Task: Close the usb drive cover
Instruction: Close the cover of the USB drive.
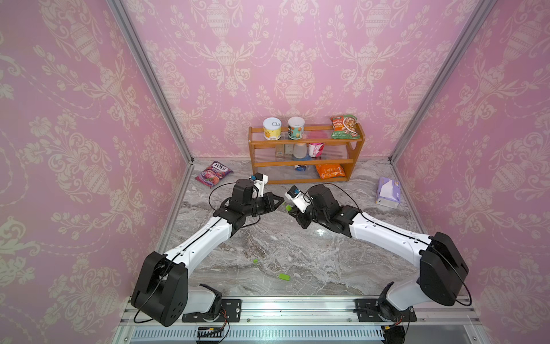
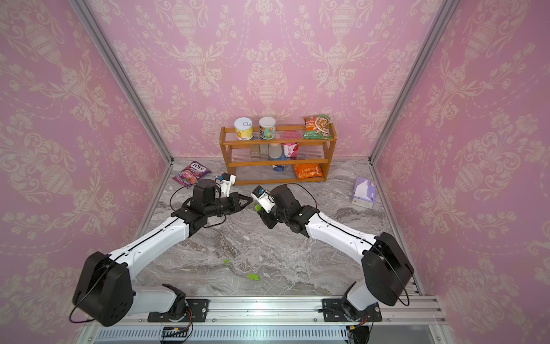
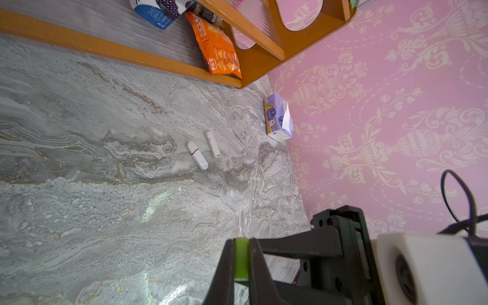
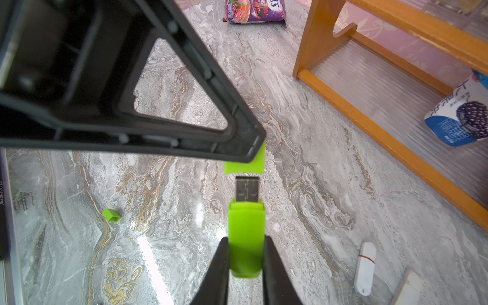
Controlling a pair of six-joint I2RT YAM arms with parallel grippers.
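A green USB drive [image 4: 246, 221] is pinched in the right claw [image 4: 245, 239], near the wooden rack [image 1: 300, 145]. Its cap [image 4: 248, 165], pinched in the left claw [image 3: 241, 253], is held just off the plug [image 4: 247, 188]. By slight misalignment, it could be jammed.

A wooden shelf [image 1: 303, 180] stands at the back wall on the marbled surface [image 1: 268, 238]. Its top tier bears a yellow can [image 1: 272, 128], a second can [image 1: 296, 128] just beside it, and a green snack bag [image 1: 344, 127] at the other end. The middle tier holds a clear bottle [image 1: 299, 150] beside a pink cup [image 1: 316, 149]. On the lowest lie a blue-and-white carton [image 1: 301, 168] and an orange bag [image 1: 330, 171]. A purple candy bag [image 1: 213, 173] lies left of the shelf, a tissue pack [image 1: 387, 192] right of it. Two white drives [image 3: 197, 155] [image 3: 212, 144] lie near each other, not touching.
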